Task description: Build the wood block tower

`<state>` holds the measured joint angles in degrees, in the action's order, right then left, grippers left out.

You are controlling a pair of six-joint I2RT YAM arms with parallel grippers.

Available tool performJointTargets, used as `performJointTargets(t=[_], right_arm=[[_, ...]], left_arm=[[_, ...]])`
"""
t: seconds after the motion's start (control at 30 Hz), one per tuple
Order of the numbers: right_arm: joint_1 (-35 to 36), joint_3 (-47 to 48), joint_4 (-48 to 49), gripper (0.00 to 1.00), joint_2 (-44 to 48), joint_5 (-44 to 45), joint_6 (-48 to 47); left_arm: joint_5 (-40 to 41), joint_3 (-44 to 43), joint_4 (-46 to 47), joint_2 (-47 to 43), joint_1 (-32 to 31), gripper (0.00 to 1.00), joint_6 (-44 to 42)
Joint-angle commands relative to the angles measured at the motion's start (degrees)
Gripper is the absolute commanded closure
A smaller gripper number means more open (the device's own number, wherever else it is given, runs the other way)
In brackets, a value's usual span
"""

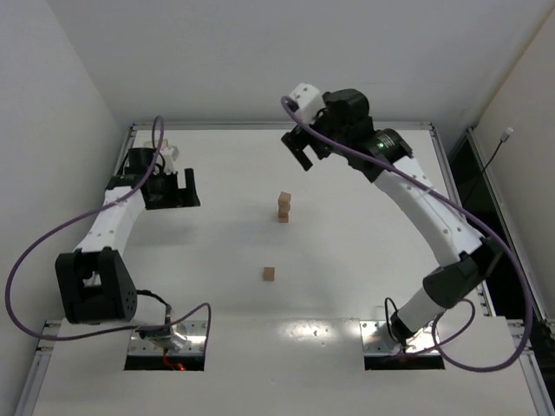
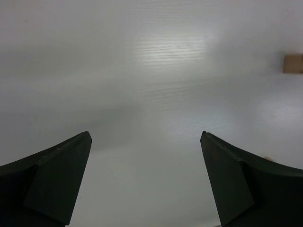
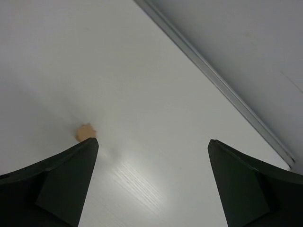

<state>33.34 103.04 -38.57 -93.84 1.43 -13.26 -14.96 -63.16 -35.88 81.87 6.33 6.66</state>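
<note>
Now, the tower of small light-tan wooden cubes [image 1: 284, 206] stands near the middle of the white tabletop [image 1: 364, 251], one cube wide and upright. One loose tan wooden cube [image 1: 270, 274] sits on its own nearer the arm bases, well apart from the stack.

The right gripper [image 1: 303, 159] hangs beyond the tower, up off the tabletop. Its jaws are spread wide with nothing between them, and its wrist view shows only bare white surface in the gap. The left gripper [image 1: 189, 191] sits far out to the left, jaws just as wide and equally empty-handed.

On handling, I'd judge these cubes to be light, rigid and plain-sided. They should take a firm pinch without damage, but they look easy to nudge or skid on this smooth top. My pick would be two opposite flat faces, square-on and low on the cube. The stack itself looks tippy, so any contact near it wants a soft touch.

What's hard to read:
- **Cube count:** From above I can't count the cubes in the tower cleanly. It could be two or three, since the seams blur together.
- **Left wrist view:** It catches a cropped tan block [image 2: 293, 63] at its right edge, and I can't tell which cube that is.
- **Right wrist view:** It shows a blurred tan blob [image 3: 85, 132] just above one finger, too soft to identify.
</note>
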Motion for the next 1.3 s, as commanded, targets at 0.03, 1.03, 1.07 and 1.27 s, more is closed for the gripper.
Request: performJointTargets(t=[0.03, 1.03, 1.07, 1.27], right_arm=[[-7.21, -10.11, 7.26, 0.00, 3.66, 16.75, 6.13], [-43.01, -33.61, 9.30, 0.00, 16.68, -10.30, 13.34], [-43.01, -34.13, 9.30, 0.00, 16.67, -10.31, 13.34], [-43.63, -35.19, 10.35, 0.00, 16.67, -12.32, 13.87]], left_arm=[[-5.34, 1.11, -2.16, -6.63, -11.99, 0.00, -14.09], [8.81, 9.98, 2.65, 2.77, -61.26, 0.18, -39.26], [8.20, 9.46, 3.18, 2.77, -61.26, 0.18, -39.87], [7.05, 6.82, 3.70, 7.33, -60.20, 0.21, -41.02]])
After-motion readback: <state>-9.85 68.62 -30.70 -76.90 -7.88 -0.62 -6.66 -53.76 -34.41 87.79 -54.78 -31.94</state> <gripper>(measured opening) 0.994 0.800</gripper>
